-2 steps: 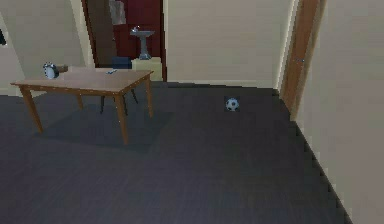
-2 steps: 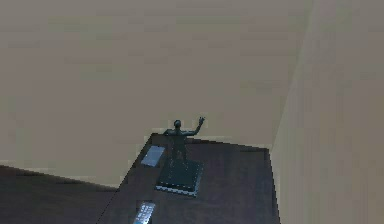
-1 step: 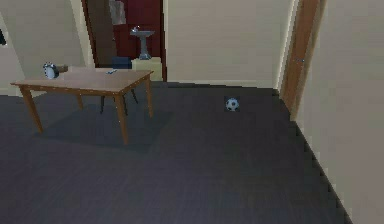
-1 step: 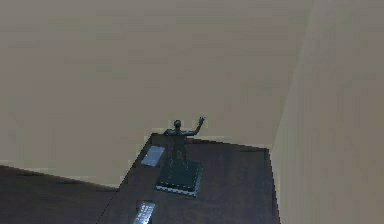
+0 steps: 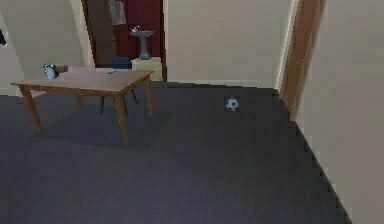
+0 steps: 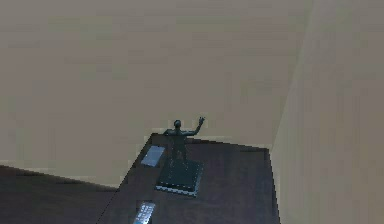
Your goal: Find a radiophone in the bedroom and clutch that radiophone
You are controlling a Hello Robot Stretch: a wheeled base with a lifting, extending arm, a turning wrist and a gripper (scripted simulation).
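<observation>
Radiophone-like flat grey slab (image 6: 152,156) lies on the dark brown cabinet top (image 6: 235,185), just beside a dark green statue of a figure with one raised arm (image 6: 180,152); a second flat grey slab (image 6: 145,212) lies at the arm side view's bottom edge. Ahead, a brown wooden table (image 5: 90,82) carries a round clock (image 5: 50,71). The gripper's state cannot be told.

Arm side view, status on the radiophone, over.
Dark dresser top carries far grey slab and near grey slab. Either may be the radiophone; cannot tell. Statue stands close beside both.
</observation>
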